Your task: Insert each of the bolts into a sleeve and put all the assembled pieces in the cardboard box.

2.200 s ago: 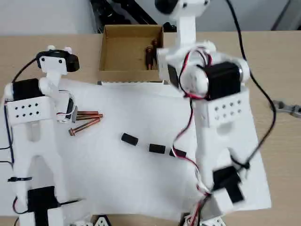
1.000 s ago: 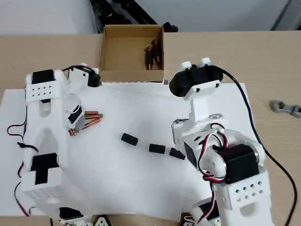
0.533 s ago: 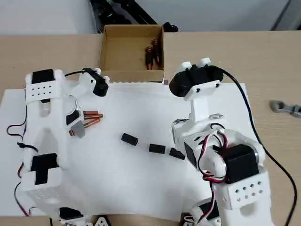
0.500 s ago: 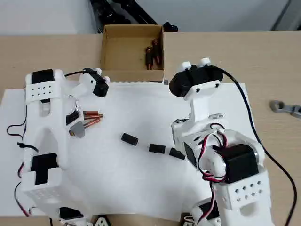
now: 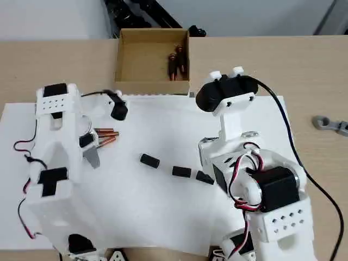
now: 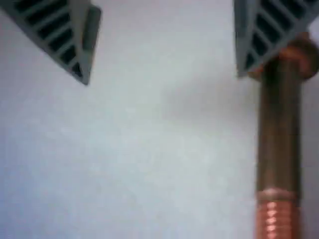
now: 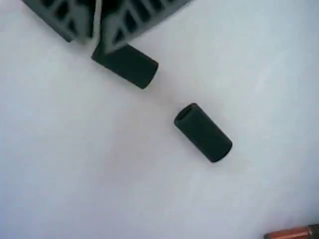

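Three copper bolts [image 5: 106, 132] [image 5: 107, 141] lie on the white sheet [image 5: 136, 217]. My left gripper [image 5: 91, 149] hangs open at their head ends. In the left wrist view this gripper [image 6: 164, 74] is low over the sheet, with one bolt [image 6: 279, 139] just outside one fingertip [image 6: 259, 40]. Three black sleeves [image 5: 149, 161] [image 5: 181, 172] [image 5: 204, 177] lie in a row. My right gripper [image 7: 97, 45] is shut, its tips at the end of a sleeve [image 7: 128, 65]; another sleeve [image 7: 202, 132] lies beyond. The cardboard box [image 5: 130, 60] holds assembled pieces [image 5: 175, 62].
A metal wrench [image 5: 329, 124] lies on the wooden table at the far right. The right arm's body [image 5: 266, 196] covers the sheet's right side. Dark clutter sits behind the box at the table's back edge.
The right arm pulled back from the box to the sleeves, then stayed still. The left arm swung so its gripper came down beside the bolts' heads.
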